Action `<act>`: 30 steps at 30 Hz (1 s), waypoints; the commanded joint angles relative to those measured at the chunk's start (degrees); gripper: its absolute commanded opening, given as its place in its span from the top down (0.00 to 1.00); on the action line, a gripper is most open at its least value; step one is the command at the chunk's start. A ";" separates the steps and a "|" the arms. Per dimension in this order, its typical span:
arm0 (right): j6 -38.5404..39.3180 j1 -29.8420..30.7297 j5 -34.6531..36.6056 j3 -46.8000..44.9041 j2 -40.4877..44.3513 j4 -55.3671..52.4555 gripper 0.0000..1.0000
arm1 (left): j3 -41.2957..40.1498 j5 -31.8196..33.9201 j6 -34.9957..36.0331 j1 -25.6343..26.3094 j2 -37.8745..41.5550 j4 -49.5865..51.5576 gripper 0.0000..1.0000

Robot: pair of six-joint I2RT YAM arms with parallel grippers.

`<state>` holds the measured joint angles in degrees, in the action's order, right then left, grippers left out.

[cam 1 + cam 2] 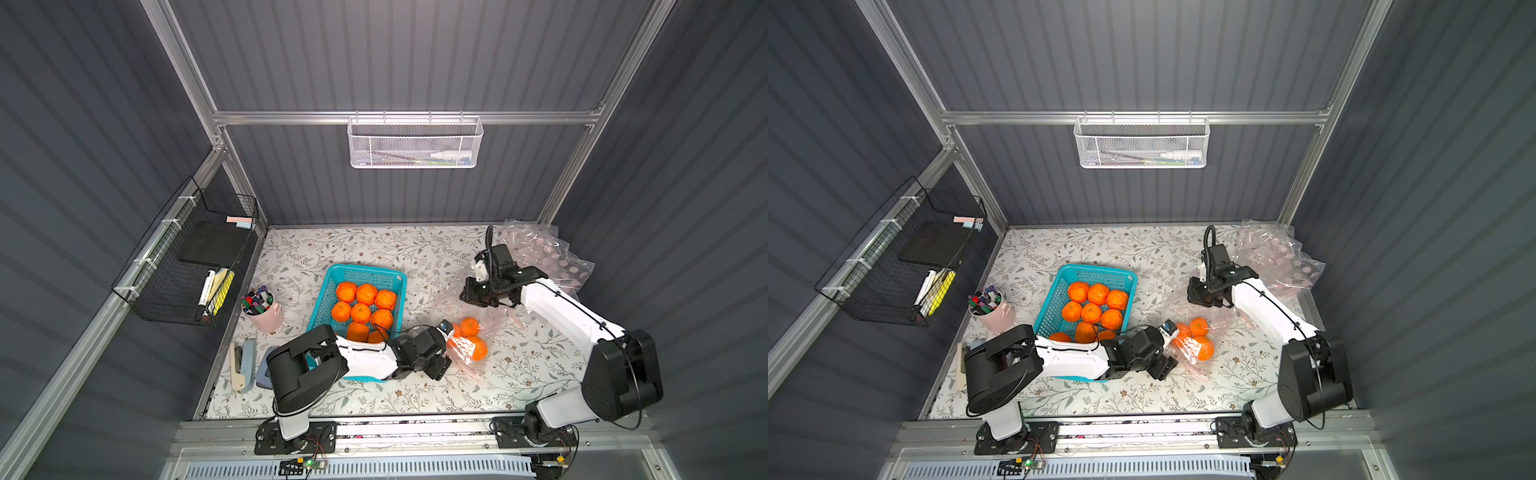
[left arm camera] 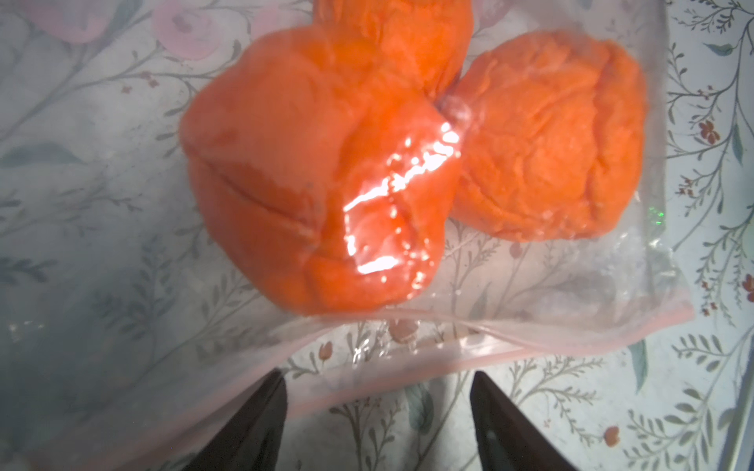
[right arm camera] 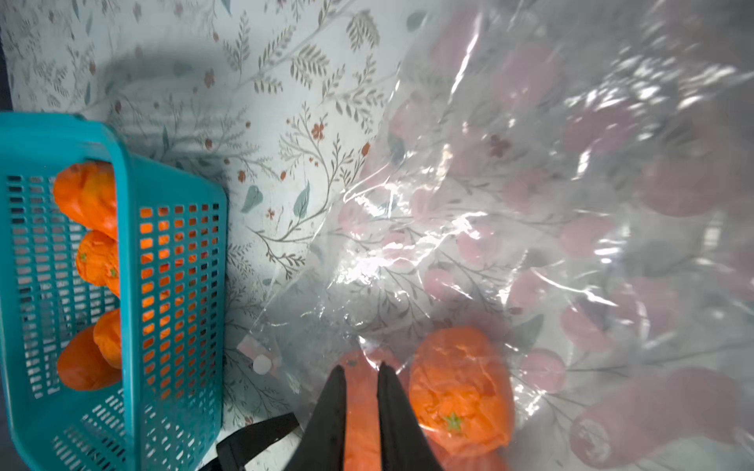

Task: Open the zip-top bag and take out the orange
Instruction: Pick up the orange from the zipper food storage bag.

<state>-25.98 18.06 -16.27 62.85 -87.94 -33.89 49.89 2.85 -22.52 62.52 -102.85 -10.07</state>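
- A black wire basket [image 1: 187, 266] is hung on the left wall. A flat black thing and a white marker are among the things in it.
- A pink cup [image 1: 266, 318] full of pens is stood on the flowery table [image 1: 415, 249]. A stapler [image 1: 243, 363] is laid near it.
- A teal basket [image 1: 365, 271] is filled with loose oranges [image 1: 360, 312]. Its near end is hidden under the left arm [image 1: 365, 357].
- The left gripper [image 2: 377, 373] can be seen in both top views. In the left wrist view its fingers [image 2: 253, 428] are seen wide apart. Only table is seen between them, and the bag's pink zip edge lies just past their tips.
- The zip-top bag [image 1: 473, 368] is laid on the table just right of the teal basket, between the two grippers. Three bagged oranges [image 2: 310, 183] are seen inside it, and one is cut off by the picture's edge. Whether the zip is open cannot be told.
- The right gripper [image 3: 362, 370] is held over the bag. Its fingers [image 3: 326, 420] are seen close together, with a thin gap. Whether plastic is pinched there cannot be told.
- A pile of clear bags with pink dots [image 1: 540, 253] is heaped in the back right corner. It is blurred in the right wrist view.
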 commanded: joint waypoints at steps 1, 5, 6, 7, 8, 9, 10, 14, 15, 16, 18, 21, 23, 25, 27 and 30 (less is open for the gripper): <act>0.39 0.82 -7.21 -2.26 -3.56 1.75 0.90 | -2.10 1.58 0.98 -0.30 1.10 5.80 0.25; 0.96 1.26 -10.05 -3.22 -7.59 2.55 0.95 | -2.54 2.53 0.99 -0.30 2.17 5.18 0.24; 1.19 1.27 -10.79 -3.65 -8.62 3.11 0.95 | -2.60 2.82 0.86 -0.30 2.29 5.02 0.24; 1.64 1.22 -11.48 -3.70 -9.73 3.30 0.96 | -2.41 3.11 0.78 -0.30 2.30 4.97 0.24; 2.30 1.23 -12.35 -3.46 -11.13 2.96 0.97 | -2.07 3.67 0.86 -0.34 2.30 4.97 0.24; 2.73 1.28 -12.92 -3.36 -12.02 2.72 0.97 | -1.78 4.36 1.13 -0.30 2.50 4.92 0.24; 3.43 1.30 -13.78 -3.26 -13.19 2.81 0.97 | -1.56 5.18 1.59 -0.30 2.63 4.68 0.24; 5.30 1.34 -15.91 -3.34 -16.67 2.78 0.98 | -1.11 7.18 2.88 -0.30 4.00 2.79 0.20; 5.47 1.31 -16.13 -3.41 -17.13 2.91 0.98 | -1.19 7.60 3.45 -0.30 4.29 1.88 0.18; 5.74 1.25 -16.03 -3.47 -17.61 2.96 0.98 | -1.24 8.57 3.91 -0.30 4.53 0.91 0.16; 6.12 1.27 -15.90 -3.29 -18.25 2.82 0.98 | -1.42 9.31 4.99 -0.30 4.54 -1.00 0.14; 6.25 1.21 -16.01 -3.54 -17.98 3.25 0.98 | 0.03 10.07 6.64 -0.30 3.44 -1.36 0.13; 6.46 1.23 -15.84 -3.46 -17.79 3.28 0.98 | 0.86 10.95 7.47 -0.30 2.59 -1.99 0.13; 6.47 1.23 -15.84 -3.44 -17.91 3.30 0.98 | 1.09 10.93 7.84 -0.30 2.42 -3.10 0.12; 6.47 1.27 -15.99 -3.54 -18.24 3.30 0.98 | 1.26 10.29 8.07 -0.30 2.32 -4.09 0.10; 6.39 1.27 -16.07 -3.87 -18.49 3.81 0.98 | 1.80 8.53 8.34 -0.30 1.66 -5.34 0.06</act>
<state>-20.91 19.14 -31.90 59.66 -104.81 -29.50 49.74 11.75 -15.88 62.52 -100.44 -12.47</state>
